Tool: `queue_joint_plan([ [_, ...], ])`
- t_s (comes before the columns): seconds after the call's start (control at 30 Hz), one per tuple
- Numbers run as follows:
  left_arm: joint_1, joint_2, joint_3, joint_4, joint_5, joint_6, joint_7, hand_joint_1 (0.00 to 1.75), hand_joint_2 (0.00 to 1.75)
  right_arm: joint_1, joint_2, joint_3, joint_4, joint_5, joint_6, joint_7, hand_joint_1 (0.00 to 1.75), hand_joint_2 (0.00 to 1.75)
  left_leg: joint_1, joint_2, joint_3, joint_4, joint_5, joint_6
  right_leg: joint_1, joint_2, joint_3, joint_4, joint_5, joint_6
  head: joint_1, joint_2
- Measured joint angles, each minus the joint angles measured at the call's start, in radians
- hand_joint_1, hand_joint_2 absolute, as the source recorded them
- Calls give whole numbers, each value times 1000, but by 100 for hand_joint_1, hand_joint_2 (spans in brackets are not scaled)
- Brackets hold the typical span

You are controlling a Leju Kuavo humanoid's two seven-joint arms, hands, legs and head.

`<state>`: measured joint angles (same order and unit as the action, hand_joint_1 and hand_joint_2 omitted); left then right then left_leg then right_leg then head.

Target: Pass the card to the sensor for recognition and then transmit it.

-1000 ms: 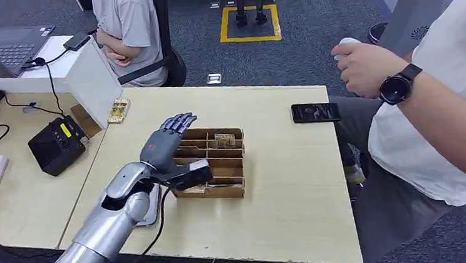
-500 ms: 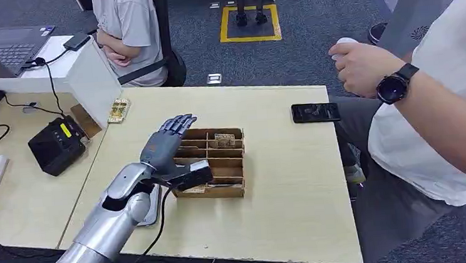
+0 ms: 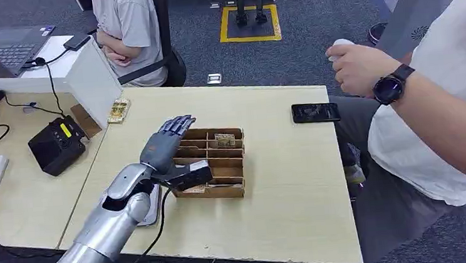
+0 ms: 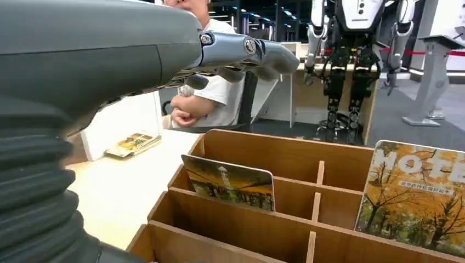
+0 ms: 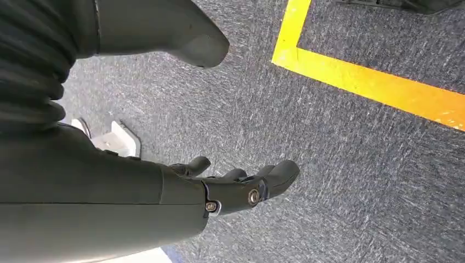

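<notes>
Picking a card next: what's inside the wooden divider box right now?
The wooden divider box holds a card standing in a middle slot and a second card in another. The left hand covers the near-left slots in the head view, so their contents can only partly be seen.

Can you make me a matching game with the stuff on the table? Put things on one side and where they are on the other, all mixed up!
Things:
1. wooden box
2. phone
3. black machine
4. left hand

Places:
A. on the next table, by the cables
B. hovering open over the wooden box
C. at the table edge near the person with the watch
D. middle of the table, with cards standing in it

Pairs: 1-D, 2-C, 3-A, 4-B
</notes>
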<state>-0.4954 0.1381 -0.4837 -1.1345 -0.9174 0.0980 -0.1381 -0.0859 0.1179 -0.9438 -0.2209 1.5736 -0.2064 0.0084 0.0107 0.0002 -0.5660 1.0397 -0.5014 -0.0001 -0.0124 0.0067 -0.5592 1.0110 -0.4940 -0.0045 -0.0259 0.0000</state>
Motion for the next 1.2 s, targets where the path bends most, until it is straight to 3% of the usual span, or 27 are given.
queue_joint_plan([
  [0.57, 0, -8, 6, 19, -4, 8, 0, 0, 175, 0, 0, 2, 0, 0, 0, 0, 0, 175, 0, 0, 0, 0, 0, 0, 0, 0, 0, 0, 0, 0, 0, 0],
  [0.6, 0, -9, 6, 21, -6, 9, 0, 150, 175, 0, 0, 2, 0, 0, 0, 0, 0, 175, 0, 0, 0, 0, 0, 0, 0, 0, 0, 0, 0, 0, 0, 0],
  [0.67, 0, -9, 6, 25, -10, 12, 0, 175, 175, 0, 0, 3, 0, 0, 0, 0, 0, 175, 0, 0, 0, 0, 0, 0, 0, 0, 0, 0, 0, 0, 0, 0],
  [0.7, 0, -9, 6, 28, -12, 12, 0, 175, 175, 0, 0, 3, 0, 0, 0, 0, 0, 175, 0, 0, 0, 0, 0, 0, 0, 0, 0, 0, 0, 0, 0, 0],
  [0.73, 0, -9, 7, 30, -15, 13, 0, 148, 175, 0, 0, 3, 0, 0, 0, 0, 0, 175, 0, 0, 0, 0, 0, 0, 0, 0, 0, 0, 0, 0, 0, 0],
  [0.77, 0, -9, 8, 32, -16, 15, 0, 141, 175, 0, 0, 3, 0, 0, 0, 0, 0, 175, 0, 0, 0, 0, 0, 0, 0, 0, 0, 0, 0, 0, 0, 0],
  [0.93, 3, -9, 12, 36, -16, 18, -4, 143, 175, 0, 0, 3, 0, 0, 0, 0, 0, 175, 0, 0, 0, 0, 0, 0, 0, 0, 0, 0, 0, 0, 0, 0],
  [0.97, 4, -9, 12, 37, -16, 18, -4, 155, 175, 0, 0, 3, 0, 0, 0, 0, 0, 175, 0, 0, 0, 0, 0, 0, 0, 0, 0, 0, 0, 0, 0, 0],
  [1.0, 4, -9, 13, 37, -16, 19, -4, 152, 175, 0, 0, 3, 0, 0, 0, 0, 0, 175, 0, 0, 0, 0, 0, 0, 0, 0, 0, 0, 0, 0, 0, 0],
  [1.03, 4, -9, 13, 37, -16, 19, -4, 175, 175, 0, 0, 3, 0, 0, 0, 0, 0, 175, 0, 0, 0, 0, 0, 0, 0, 0, 0, 0, 0, 0, 0, 0],
  [1.2, 12, -5, 18, 36, -14, 21, -17, 175, 175, 0, 0, 3, 0, 0, -3, -6, 0, 175, 0, 0, -1, 0, 0, 0, 0, 0, 0, 0, 0, 0, 0, 0],
])
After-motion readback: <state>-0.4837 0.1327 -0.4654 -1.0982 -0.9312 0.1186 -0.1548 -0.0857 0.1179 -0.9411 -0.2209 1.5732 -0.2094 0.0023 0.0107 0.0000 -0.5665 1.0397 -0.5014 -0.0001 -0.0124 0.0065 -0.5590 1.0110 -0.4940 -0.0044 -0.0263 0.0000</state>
